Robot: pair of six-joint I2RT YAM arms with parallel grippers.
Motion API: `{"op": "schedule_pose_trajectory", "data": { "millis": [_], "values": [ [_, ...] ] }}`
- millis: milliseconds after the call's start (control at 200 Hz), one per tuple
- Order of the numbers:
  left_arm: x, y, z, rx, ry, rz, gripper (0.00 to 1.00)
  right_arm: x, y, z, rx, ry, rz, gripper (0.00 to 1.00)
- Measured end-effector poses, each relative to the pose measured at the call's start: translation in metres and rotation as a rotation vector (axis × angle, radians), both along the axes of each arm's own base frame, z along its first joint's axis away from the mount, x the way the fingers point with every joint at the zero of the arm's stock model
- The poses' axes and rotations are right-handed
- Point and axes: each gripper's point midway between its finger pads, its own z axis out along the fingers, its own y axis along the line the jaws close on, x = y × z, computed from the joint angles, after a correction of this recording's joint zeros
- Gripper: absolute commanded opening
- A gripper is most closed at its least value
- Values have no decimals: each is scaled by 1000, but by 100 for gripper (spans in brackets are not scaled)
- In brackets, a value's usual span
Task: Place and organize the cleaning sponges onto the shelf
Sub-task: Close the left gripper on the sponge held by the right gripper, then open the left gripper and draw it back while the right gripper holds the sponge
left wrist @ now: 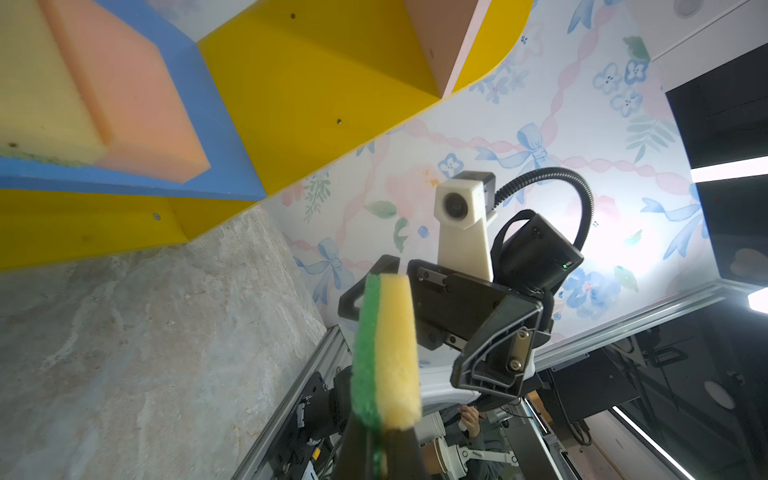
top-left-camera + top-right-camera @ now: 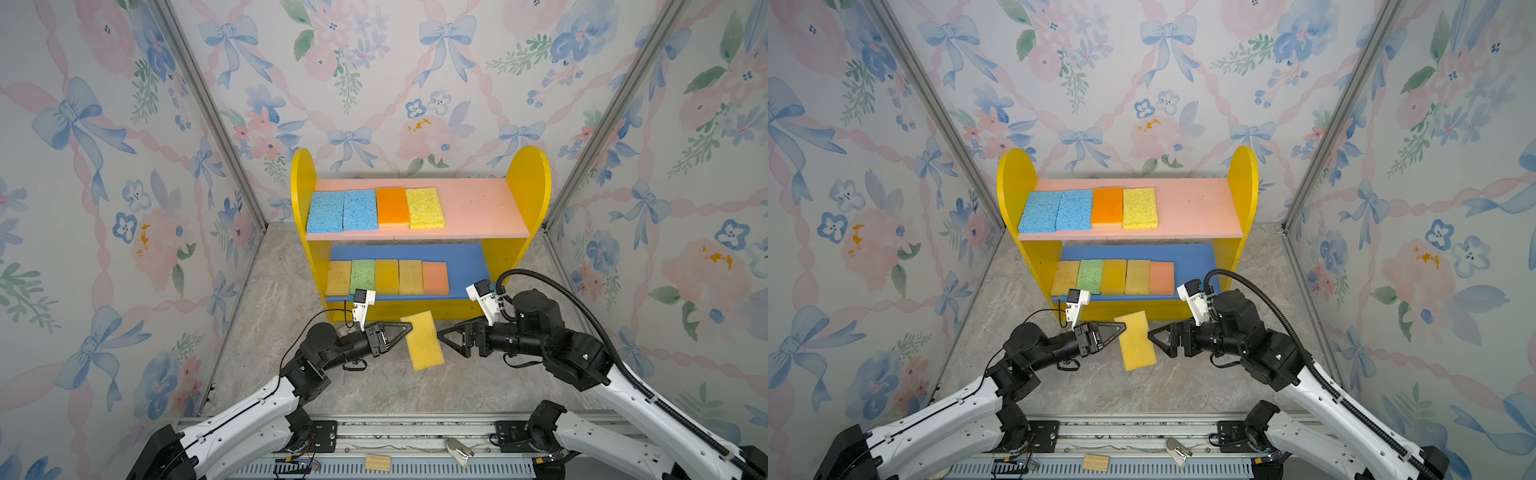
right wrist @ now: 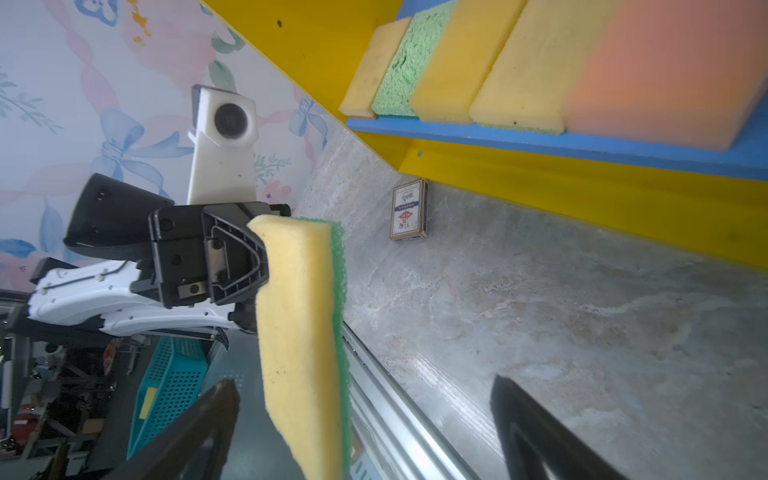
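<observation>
left gripper (image 2: 409, 327) pinches yellow sponge (image 2: 423, 347); right gripper (image 2: 440, 333) agape beside it, seemingly apart.

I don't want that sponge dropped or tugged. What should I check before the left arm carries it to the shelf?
1. Left hand shut on the yellow green-backed sponge: ok.
2. Right hand open: ok.
3. Right hand clear of the sponge: ok, its jaws seem to be just beside one edge.
4. Free space on the pink upper board: ok, right part bare.
5. Free space on the blue lower board: ok, gap beside the peach sponge.
</observation>
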Motion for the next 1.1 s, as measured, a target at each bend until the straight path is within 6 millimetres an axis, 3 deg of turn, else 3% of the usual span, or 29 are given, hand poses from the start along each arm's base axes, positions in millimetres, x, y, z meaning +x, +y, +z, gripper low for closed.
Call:
{"op": "schedule_pose_trajectory", "data": {
  "millis": [400,660,1010,1100],
  "values": [
    [3,8,19,-96,48,6,0,-29,21,10,196,103,159,100],
    [1,11,26,-119,41,6,0,-41,41,7,199,137,240,85],
    [3,14,21,-116,52,12,0,-40,42,9,206,131,235,50],
    [3,14,21,-114,53,12,0,-40,41,10,209,133,233,45]
  ]
}}
